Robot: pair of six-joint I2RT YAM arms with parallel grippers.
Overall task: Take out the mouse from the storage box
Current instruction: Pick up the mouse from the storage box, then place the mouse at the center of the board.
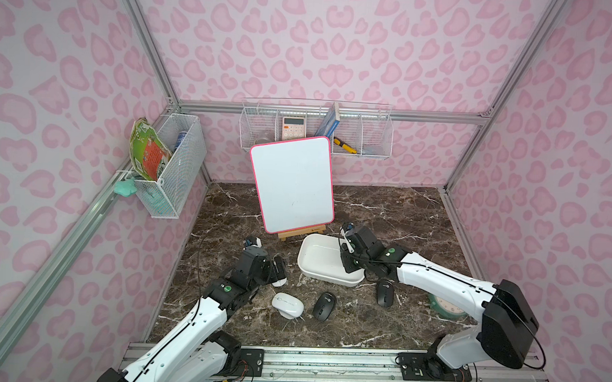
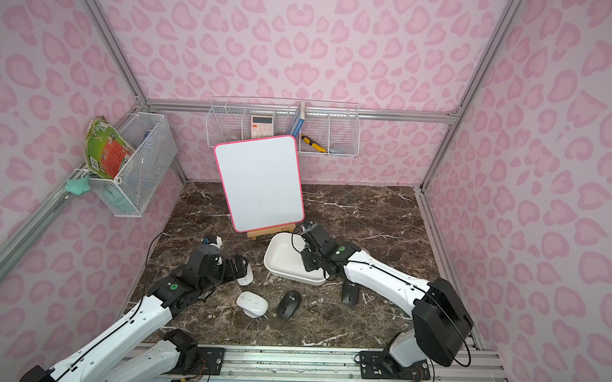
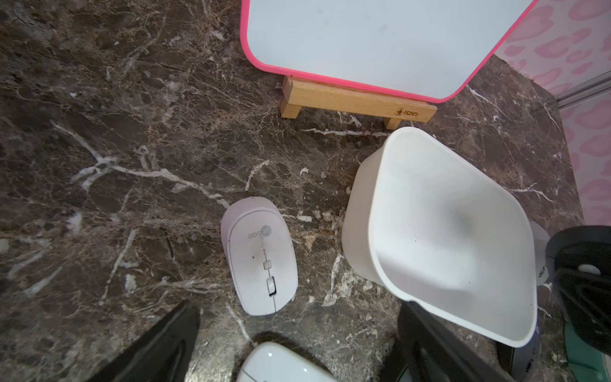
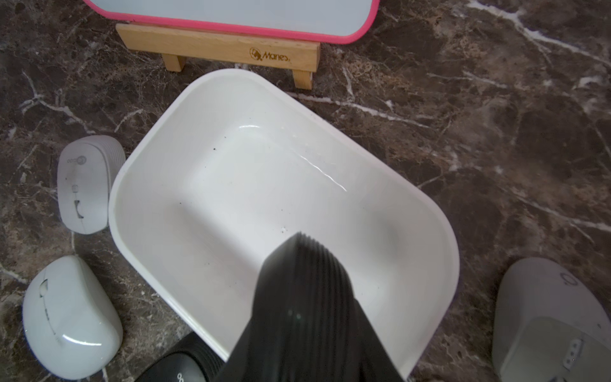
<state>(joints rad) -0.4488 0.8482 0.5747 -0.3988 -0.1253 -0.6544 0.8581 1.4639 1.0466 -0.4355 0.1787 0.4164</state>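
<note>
The box (image 1: 329, 278) sits on the bench (image 1: 401, 216) just in front of the easel (image 1: 301, 232) that carries the whiteboard (image 1: 292, 184). In the right wrist view, only the box (image 4: 155, 158)'s bare white floor shows. Five mice lie on the bench outside it. A matte white mouse (image 3: 261, 254) lies just beside the box's left wall, apart from it. In both top views it is partly hidden under the left hand (image 1: 278, 266), which hangs low over it. The left wrist view shows that hand (image 3: 297, 306) released, jaws spread wide, grasping nothing. A glossy white mouse (image 1: 287, 304) lies nearer the robot, with a black mouse (image 1: 324, 305) just beside it on its right. A second black mouse (image 1: 385, 292) lies near the box's front right corner, beside the right arm. The right hand (image 1: 347, 266) reaches down over the box's right end. In its wrist view that hand (image 4: 302, 238) is clenched: the fingers show as one dark ribbed mass above the box floor, and nothing can be seen between them.
</note>
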